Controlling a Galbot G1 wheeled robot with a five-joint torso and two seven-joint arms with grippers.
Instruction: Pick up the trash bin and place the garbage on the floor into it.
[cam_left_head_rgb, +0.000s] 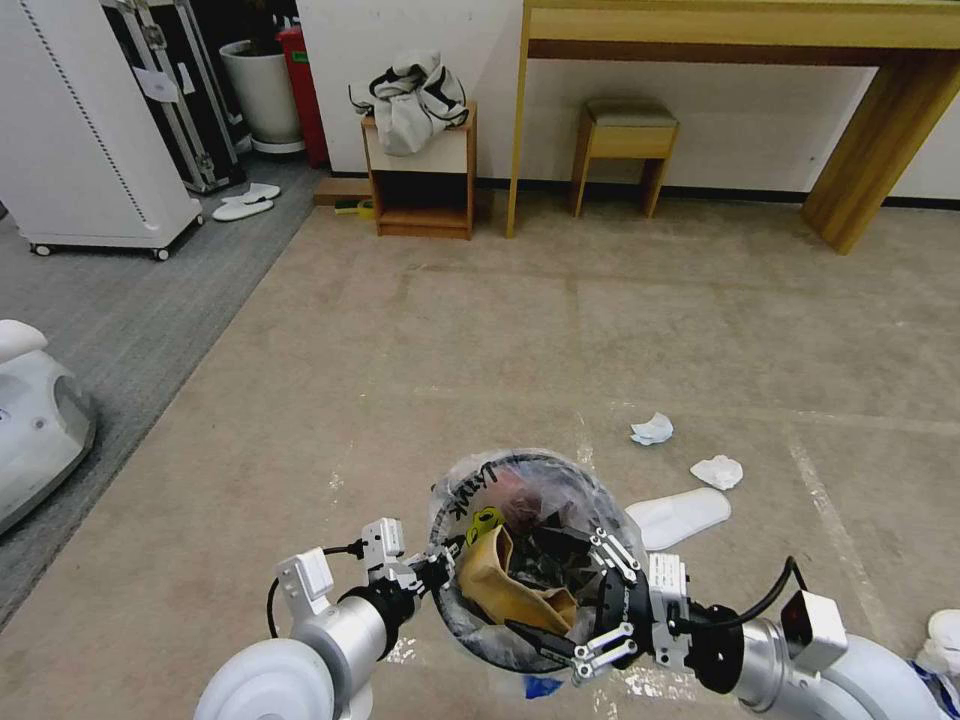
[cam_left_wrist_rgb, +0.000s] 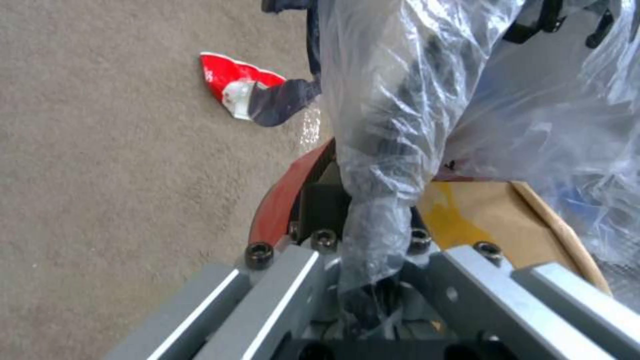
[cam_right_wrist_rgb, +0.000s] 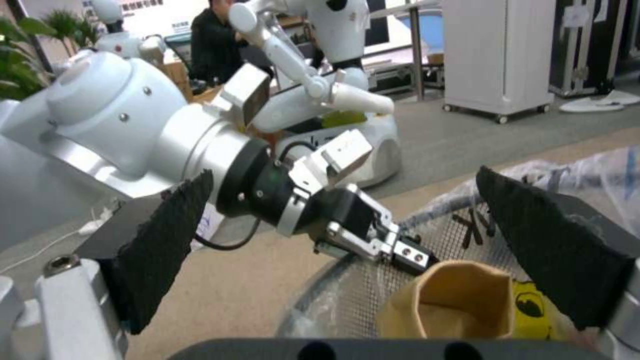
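Gripping the trash bin (cam_left_head_rgb: 520, 560) rim, left gripper (cam_left_head_rgb: 440, 572) jaws closed; right gripper (cam_left_head_rgb: 600, 605) jaws spread above.

Both arms are white, rounded shells that end in brushed silver cylinders and black collars. The left gripper (cam_left_head_rgb: 443, 570), lower left of the head view, has silver metal links with small dark screws, a white box-shaped module on its wrist and a looping black cable. The right gripper (cam_left_head_rgb: 608, 600), lower right, has silver fingers (cam_left_head_rgb: 612, 556) on a black body bearing white lettering, with a white box and a curved black cable behind it. In the right wrist view its pads (cam_right_wrist_rgb: 162, 240) are black, rough-textured wedges on grey metal.
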